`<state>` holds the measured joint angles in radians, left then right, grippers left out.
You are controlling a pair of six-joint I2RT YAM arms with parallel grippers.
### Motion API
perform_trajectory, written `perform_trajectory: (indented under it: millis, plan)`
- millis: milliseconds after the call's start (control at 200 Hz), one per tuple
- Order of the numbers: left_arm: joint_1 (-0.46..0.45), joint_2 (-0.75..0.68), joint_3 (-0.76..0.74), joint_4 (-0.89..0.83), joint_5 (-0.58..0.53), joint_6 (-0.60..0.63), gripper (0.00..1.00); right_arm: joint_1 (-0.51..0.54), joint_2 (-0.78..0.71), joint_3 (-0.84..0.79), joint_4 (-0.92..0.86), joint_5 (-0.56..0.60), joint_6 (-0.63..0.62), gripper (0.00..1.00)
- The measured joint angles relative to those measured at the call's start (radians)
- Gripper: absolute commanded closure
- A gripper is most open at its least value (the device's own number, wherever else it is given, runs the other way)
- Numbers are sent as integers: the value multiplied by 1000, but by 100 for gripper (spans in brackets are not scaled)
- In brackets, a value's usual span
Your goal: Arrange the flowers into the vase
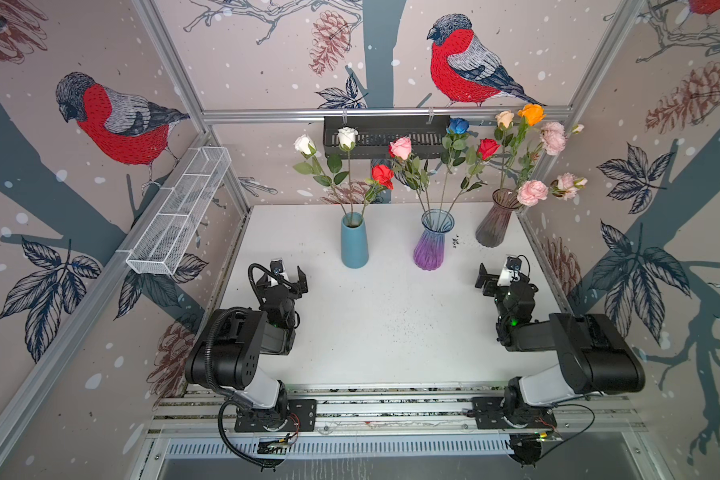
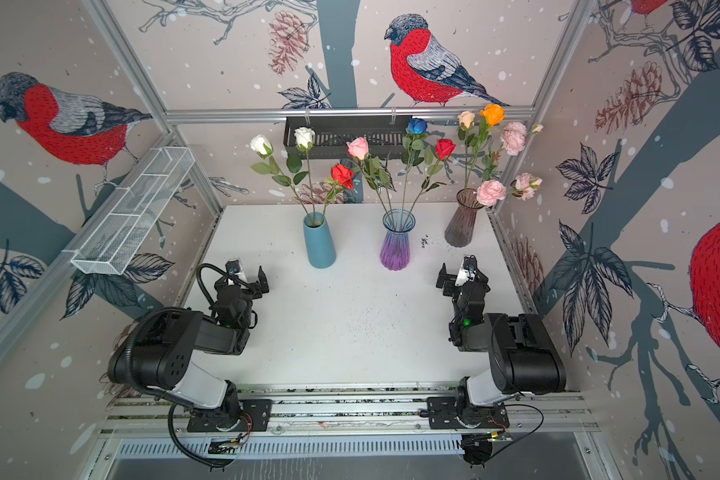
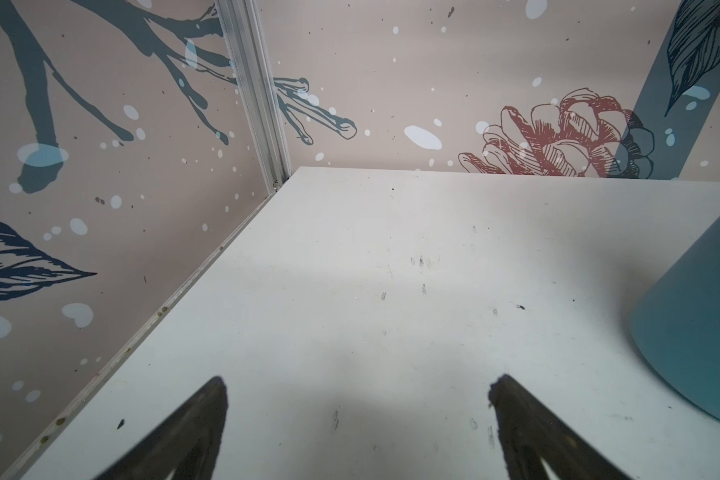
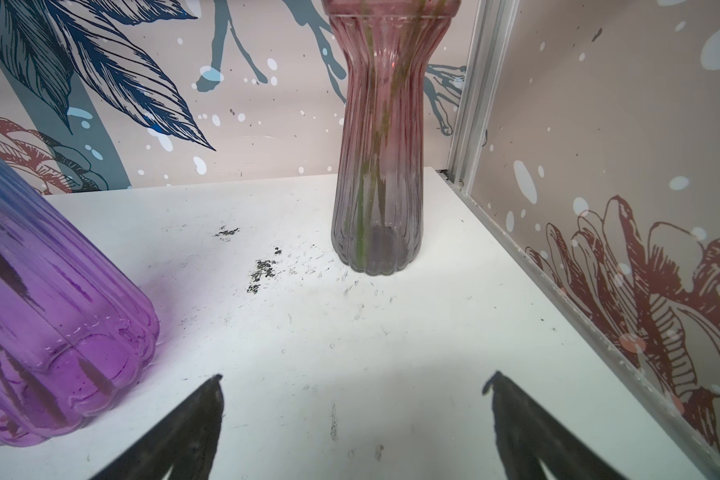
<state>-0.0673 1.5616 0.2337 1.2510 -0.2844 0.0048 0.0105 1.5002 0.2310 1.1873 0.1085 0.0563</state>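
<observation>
White table, flowers upright in vases, heads up

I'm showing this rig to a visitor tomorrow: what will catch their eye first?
Probably the flowers: bright roses fanning out of three vases in a row at the far edge of the table, blue vase, purple vase and smoky pink vase from left to right. Next, the big red-breasted birds printed on the walls. The left gripper and right gripper sit open and empty in front.
</observation>
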Motion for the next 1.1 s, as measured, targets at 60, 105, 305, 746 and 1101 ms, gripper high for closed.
perform_trajectory:
  millis: [60,105,305,746,1101]
  plan:
    - [-11,0,-5,3,-5,1,2,14,-4,-12,10,4,-4,1]
    - [-30,4,-20,28,-13,5,2,31,-17,-54,47,-13,-20,1]
    - [-92,31,-86,160,-121,31,2,21,-6,-39,66,-66,-50,1]
    - [-82,28,-62,173,-163,30,2,17,0,1,10,13,-4,1]
    - [-82,28,-62,173,-163,30,2,27,0,0,10,40,-4,1]
